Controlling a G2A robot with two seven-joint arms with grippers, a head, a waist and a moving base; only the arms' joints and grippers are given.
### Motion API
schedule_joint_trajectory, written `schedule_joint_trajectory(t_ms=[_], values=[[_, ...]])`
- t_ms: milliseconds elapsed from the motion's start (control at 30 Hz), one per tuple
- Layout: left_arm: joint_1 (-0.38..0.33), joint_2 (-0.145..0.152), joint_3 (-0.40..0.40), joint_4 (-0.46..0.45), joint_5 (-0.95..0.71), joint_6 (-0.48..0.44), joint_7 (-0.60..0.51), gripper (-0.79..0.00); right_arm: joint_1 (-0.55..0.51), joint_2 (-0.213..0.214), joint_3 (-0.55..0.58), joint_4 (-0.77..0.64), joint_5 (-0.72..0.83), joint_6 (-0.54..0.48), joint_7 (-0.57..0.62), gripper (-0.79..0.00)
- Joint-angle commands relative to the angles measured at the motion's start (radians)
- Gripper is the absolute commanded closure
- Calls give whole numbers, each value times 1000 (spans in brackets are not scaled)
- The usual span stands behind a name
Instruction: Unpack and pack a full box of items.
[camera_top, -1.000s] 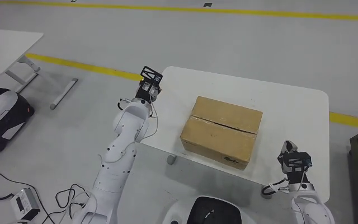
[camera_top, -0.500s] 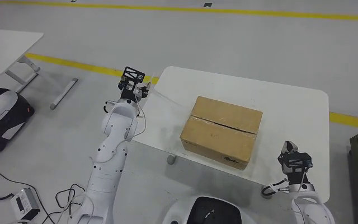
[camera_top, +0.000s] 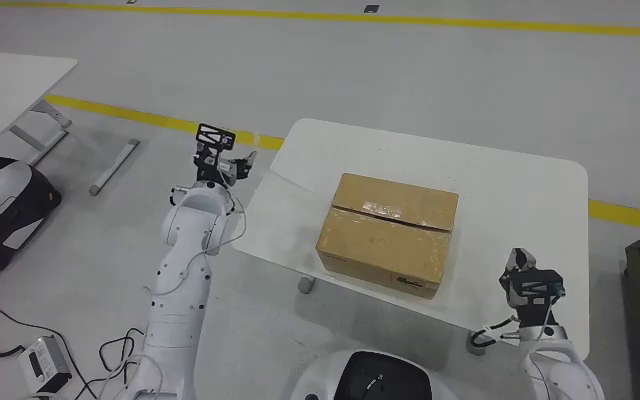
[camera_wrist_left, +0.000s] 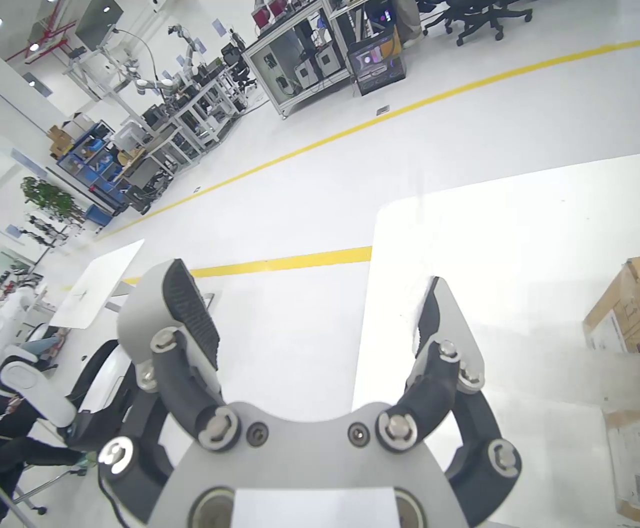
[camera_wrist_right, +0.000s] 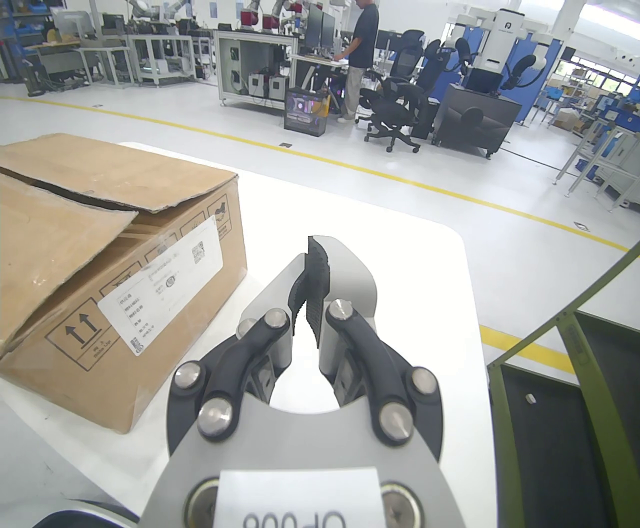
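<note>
- The cardboard box (camera_top: 388, 235) is sitting around the middle of the white worktop (camera_top: 500, 170), turned slightly askew to its edges.
- Its top flaps are lying folded down and meeting along a seam. In the right wrist view the box (camera_wrist_right: 115, 250) is showing a dark gap where one flap is riding a little above the other.
- A white label (camera_wrist_right: 160, 285) and printed arrows are facing the right gripper from the box's side wall.
- The left gripper (camera_top: 216, 132) is hanging over the floor just outside the worktop's far left corner, well apart from the box.
- In its own view the left gripper (camera_wrist_left: 305, 280) is standing spread wide with nothing between its ribbed pads (camera_wrist_left: 192, 310). The worktop (camera_wrist_left: 500, 240) is lying just beside it and a corner of the box (camera_wrist_left: 615, 310) farther off.
- The right gripper (camera_top: 520, 262) is hovering over the worktop's near right part, near the box without touching it.
- The right gripper (camera_wrist_right: 316, 255) is keeping its fingers pressed together, pinching nothing.
- A yellow floor line (camera_top: 150, 118) is running past the left gripper.
- A green-framed cart (camera_wrist_right: 575, 400) is standing beside the worktop (camera_wrist_right: 400, 260) on the right.
</note>
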Motion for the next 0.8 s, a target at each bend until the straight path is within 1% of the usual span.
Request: schedule_joint_trajectory(t_ms=[0, 133, 233, 333, 467, 600, 667, 733, 767], values=[[4, 0, 7, -4, -1, 3, 1, -785, 2, 0, -7, -23, 14, -27, -3, 0], [7, 0, 17, -3, -3, 8, 3, -785, 19, -4, -49, -68, 11, -74, 5, 0], [8, 1, 24, -1, -4, 10, 8, -785, 55, -10, -102, -63, 4, -106, 30, 0], [9, 2, 27, 2, -10, 11, 12, -785, 107, -20, -169, -17, -23, -105, 67, 0], [11, 3, 27, 1, -29, 10, 15, -785, 186, -37, -235, 80, -11, -101, 132, 0], [14, 4, 1, -1, -92, -3, 18, -785, 243, -51, -264, 154, 30, -84, 193, 0], [13, 6, -17, 2, -129, -14, 20, -785, 258, -55, -271, 171, 37, -79, 204, 0], [7, 4, -41, 18, -270, -41, 19, -785, 267, -57, -272, 185, 47, -80, 216, 0], [5, 5, -56, 23, -293, -48, 10, -785, 272, -57, -273, 191, 49, -83, 225, 0]])
